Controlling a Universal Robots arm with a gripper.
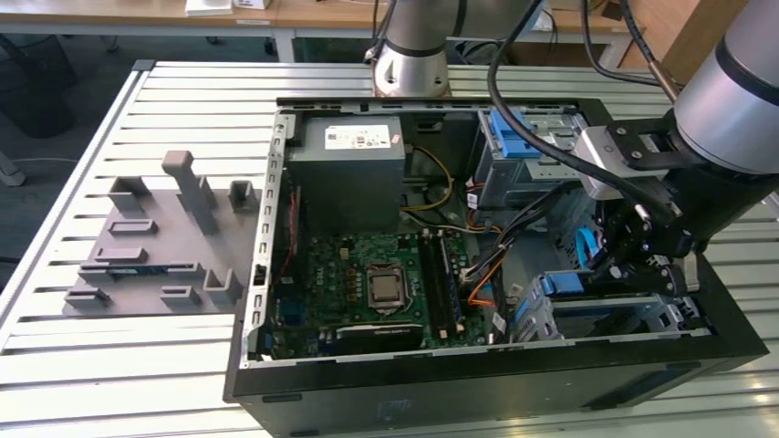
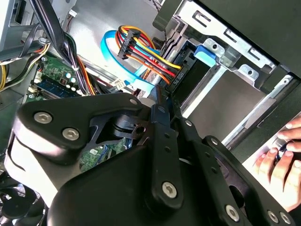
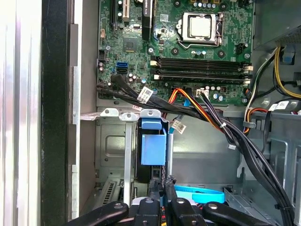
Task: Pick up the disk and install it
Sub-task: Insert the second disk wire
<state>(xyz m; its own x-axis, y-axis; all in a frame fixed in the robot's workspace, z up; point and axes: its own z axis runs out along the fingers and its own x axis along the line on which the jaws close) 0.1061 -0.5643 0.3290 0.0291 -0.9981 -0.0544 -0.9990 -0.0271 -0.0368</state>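
Slatted metal forms the table (image 1: 73, 365) on which an open computer case (image 1: 487, 392) is laid, with a grey fixture tray (image 1: 159, 246) set beside it on the exterior view's left; a motherboard (image 1: 365, 283) and a power supply (image 1: 353, 173) are seen inside the case. The disk (image 3: 153, 141) is found standing on edge in the metal drive cage (image 3: 110, 146) at the case's corner on the exterior view's right; its blue plastic rail and a dark narrow edge are shown, while its label is hidden. Coloured wires (image 2: 146, 52) are run to its end in the second wrist view. The gripper (image 3: 163, 181) is held just beside the disk, its black fingers nearly closed, most likely with something thin pinched between them; contact with the disk cannot be judged. A person's hand (image 2: 282, 160) is seen outside the case.
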